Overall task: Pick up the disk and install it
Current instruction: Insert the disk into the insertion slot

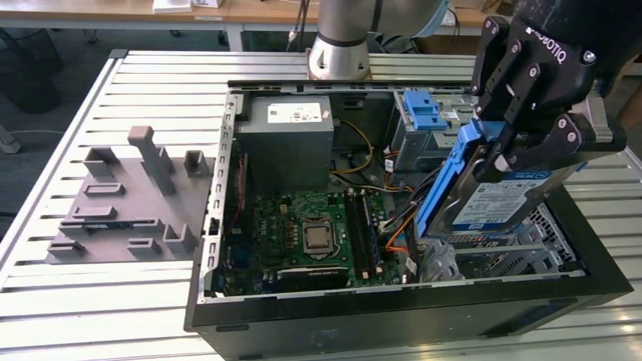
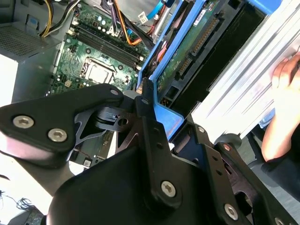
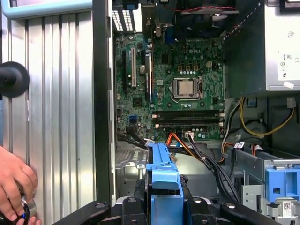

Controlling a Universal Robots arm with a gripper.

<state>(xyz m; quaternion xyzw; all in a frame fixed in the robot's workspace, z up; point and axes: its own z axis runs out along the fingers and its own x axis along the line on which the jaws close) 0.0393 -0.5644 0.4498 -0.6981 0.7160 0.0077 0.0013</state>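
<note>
The disk (image 1: 497,201), silver-grey with a blue-and-white label and blue side rails, hangs tilted on edge above the drive bay at the exterior view's right side of the open computer case (image 1: 401,312). My black gripper (image 1: 527,154) is shut on its upper part. In the second wrist view the disk (image 2: 187,51) shows its green circuit-board underside, clamped between the fingers (image 2: 145,117). In the first wrist view the disk's blue rail (image 3: 164,176) stands between the fingers (image 3: 197,206), over the case floor beside the motherboard (image 3: 178,89).
The grey power supply (image 1: 286,131) sits at the back of the case, with a blue latch (image 1: 426,109) and cables (image 1: 386,188) beside the bay. A grey fixture block (image 1: 125,199) lies on the slatted table. A person's hand (image 3: 14,187) rests near the case wall.
</note>
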